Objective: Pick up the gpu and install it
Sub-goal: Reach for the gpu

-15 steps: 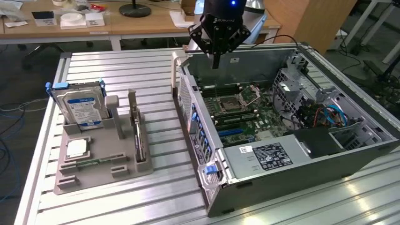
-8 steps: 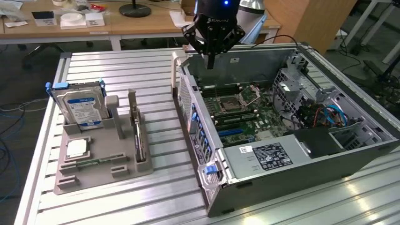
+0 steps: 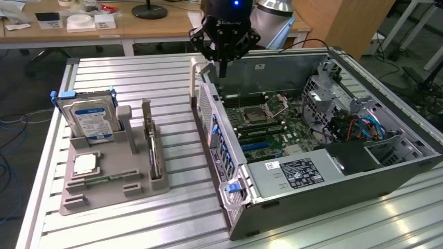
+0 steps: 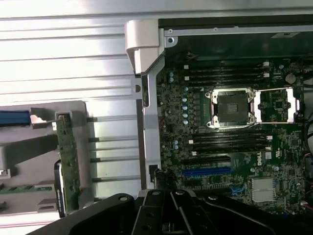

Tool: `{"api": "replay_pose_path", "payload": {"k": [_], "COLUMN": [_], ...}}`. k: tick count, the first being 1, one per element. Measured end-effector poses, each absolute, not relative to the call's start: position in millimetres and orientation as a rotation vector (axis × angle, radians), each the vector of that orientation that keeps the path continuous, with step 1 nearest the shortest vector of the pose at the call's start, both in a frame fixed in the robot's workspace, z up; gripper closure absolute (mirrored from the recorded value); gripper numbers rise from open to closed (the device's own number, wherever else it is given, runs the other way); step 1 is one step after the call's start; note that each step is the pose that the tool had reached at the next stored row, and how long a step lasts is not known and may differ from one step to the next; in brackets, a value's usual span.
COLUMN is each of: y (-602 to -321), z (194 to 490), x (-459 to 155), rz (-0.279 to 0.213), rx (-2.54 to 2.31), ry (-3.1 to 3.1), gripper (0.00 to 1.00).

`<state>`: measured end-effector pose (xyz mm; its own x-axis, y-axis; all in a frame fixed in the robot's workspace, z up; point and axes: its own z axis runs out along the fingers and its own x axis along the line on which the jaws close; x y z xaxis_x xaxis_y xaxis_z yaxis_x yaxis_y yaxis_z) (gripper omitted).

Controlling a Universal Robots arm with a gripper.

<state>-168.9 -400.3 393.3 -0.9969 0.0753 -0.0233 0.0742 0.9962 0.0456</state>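
Slatted metal surface point(image 3: 124, 72), lab desks behind it. On it I read two units: an open case point(image 3: 332, 192) in the centre and right of the frame, and a grey holder point(image 3: 111, 192) at lower left.

1. Pincer point(image 3: 221, 70): closed, fingertips together, gripping nothing. It hangs at upper centre of the frame, above the case's wall on the holder side, near the back corner.
2. Gpu point(image 3: 153, 150): not yet picked up. It stands on its long edge in a slot at the holder's right side, with the bracket end rising at the far end. A hard drive point(image 3: 90, 119) stands upright and a chip point(image 3: 84, 164) lies flat in the same holder, both to the gpu's left.
3. Key relation: the gpu lies toward the exterior view's left of the pincer and lower in the frame, well apart from it, across the case wall. Its long axis runs from upper to lower frame, about parallel to that wall.
4. Motherboard point(image 3: 277, 129): exposed inside the case. I judge the install has not begun.
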Motion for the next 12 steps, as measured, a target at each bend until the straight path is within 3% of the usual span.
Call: {"api": "replay_pose_path", "payload": {"k": [12], "y": [-401.5], "z": [393.3], "x": [-191.1], "rz": [0.07], "rx": [0.116], "ry": [3.114], "gripper": [0.89]}}
